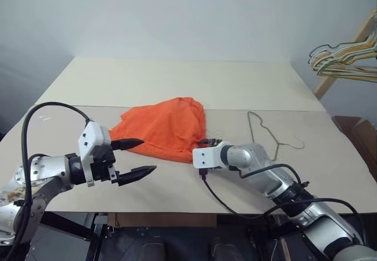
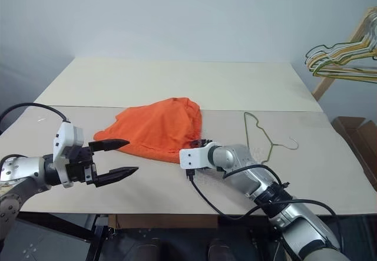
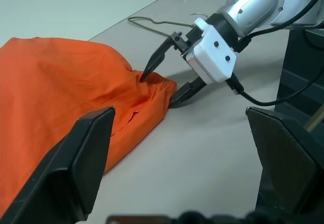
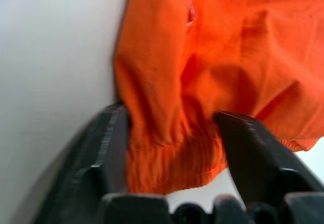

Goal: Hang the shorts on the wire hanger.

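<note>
Here the shorts (image 1: pixel 165 129) lie bunched mid-table, their gathered waistband edge between the half-closed fingers of the right gripper (image 3: pixel 163 85), not yet pinched, while the wire hanger (image 1: pixel 268 134) rests flat just beside and the left gripper (image 1: pixel 135 158) hovers wide open and empty.
</note>
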You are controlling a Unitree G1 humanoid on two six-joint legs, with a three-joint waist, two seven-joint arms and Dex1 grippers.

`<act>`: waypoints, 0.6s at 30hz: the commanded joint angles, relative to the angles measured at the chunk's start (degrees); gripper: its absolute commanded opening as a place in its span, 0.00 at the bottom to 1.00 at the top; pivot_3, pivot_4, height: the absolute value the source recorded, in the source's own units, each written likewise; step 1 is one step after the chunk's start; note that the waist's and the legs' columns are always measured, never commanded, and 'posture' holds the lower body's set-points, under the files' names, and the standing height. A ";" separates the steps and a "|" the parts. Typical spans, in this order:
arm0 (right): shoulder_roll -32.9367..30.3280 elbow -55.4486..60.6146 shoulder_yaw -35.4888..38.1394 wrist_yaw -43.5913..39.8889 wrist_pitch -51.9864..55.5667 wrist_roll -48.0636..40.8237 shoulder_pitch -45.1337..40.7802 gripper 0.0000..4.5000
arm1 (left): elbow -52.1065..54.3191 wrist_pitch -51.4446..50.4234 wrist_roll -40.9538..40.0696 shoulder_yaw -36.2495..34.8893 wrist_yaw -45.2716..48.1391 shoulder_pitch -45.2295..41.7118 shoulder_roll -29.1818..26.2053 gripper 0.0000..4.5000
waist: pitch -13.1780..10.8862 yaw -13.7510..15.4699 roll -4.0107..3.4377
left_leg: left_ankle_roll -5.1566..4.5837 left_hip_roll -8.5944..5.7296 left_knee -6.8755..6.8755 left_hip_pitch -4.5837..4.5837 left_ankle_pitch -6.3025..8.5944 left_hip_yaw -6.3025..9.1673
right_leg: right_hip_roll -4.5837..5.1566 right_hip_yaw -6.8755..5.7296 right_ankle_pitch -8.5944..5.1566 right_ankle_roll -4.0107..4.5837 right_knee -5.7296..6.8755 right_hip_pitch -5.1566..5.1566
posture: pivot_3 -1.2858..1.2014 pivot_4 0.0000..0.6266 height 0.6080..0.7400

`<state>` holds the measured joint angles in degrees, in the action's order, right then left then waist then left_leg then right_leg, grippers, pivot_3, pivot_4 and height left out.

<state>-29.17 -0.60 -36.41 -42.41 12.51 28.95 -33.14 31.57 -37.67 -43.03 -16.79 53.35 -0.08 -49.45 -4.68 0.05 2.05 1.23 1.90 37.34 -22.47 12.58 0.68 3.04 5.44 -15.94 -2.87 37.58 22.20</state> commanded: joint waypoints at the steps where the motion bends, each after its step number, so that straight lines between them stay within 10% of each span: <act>1: -0.36 -0.32 0.59 0.52 -0.40 2.68 0.68 0.40 | 0.97 0.82 -0.69 -0.70 -0.16 -0.61 0.08 1.00 | 0.00 0.13 0.00 | 0.00 -0.01 0.00 -0.01 0.00 0.00 | 0.01 0.00 0.00 0.00 0.00 0.00 | 0.55 0.08 1.00; 6: -0.82 0.78 1.41 0.76 -0.77 4.19 2.40 0.02 | 0.63 1.30 0.07 -0.10 -0.11 -0.81 0.17 1.00 | 0.00 0.13 0.00 | 0.00 -0.01 0.00 -0.02 0.00 0.00 | 0.01 0.00 0.00 0.00 -0.01 0.02 | 0.55 0.08 1.00; 18: -15.76 9.20 14.43 -6.44 -26.62 -16.64 10.88 0.00 | -8.98 19.35 29.40 11.20 -4.40 -1.53 -6.26 1.00 | -0.02 0.16 0.00 | 0.00 -0.03 -0.03 -0.07 0.00 -0.01 | 0.04 -0.01 0.00 -0.01 -0.09 0.03 | 0.54 0.08 1.00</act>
<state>-44.46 6.20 -24.79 -47.87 -11.80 15.52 -22.02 23.67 -23.57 -18.20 -6.84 48.15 -1.44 -54.51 -4.70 0.21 2.05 1.23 1.88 37.26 -22.46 12.59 0.63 3.06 5.48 -15.94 -2.87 37.50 22.21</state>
